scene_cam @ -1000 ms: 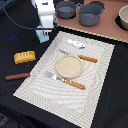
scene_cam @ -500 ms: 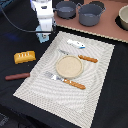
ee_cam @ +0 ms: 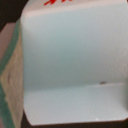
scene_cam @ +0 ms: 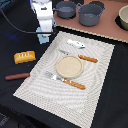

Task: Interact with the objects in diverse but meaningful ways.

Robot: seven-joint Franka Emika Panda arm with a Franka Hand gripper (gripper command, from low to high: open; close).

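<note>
The pale blue carton block point(ee_cam: 75, 60) fills the wrist view at very close range, with red print on one edge. My gripper point(scene_cam: 44, 34) hangs low over the dark table, left of the far corner of the striped mat point(scene_cam: 95, 92) at the exterior view's left. The carton shows just below it there, and no fingers show in the wrist view. The yellow-orange bread loaf point(scene_cam: 24, 56) and the reddish-brown sausage stick point(scene_cam: 17, 76) lie on the dark table beside the mat. The small white-and-blue piece point(scene_cam: 76, 43) lies on the mat's far part.
A tan plate point(scene_cam: 68, 66) sits mid-mat between wooden-handled cutlery point(scene_cam: 65, 80) and another piece point(scene_cam: 80, 56). Two grey pots point(scene_cam: 65, 8) point(scene_cam: 91, 14) and a bowl point(scene_cam: 123, 17) stand on the brown board behind.
</note>
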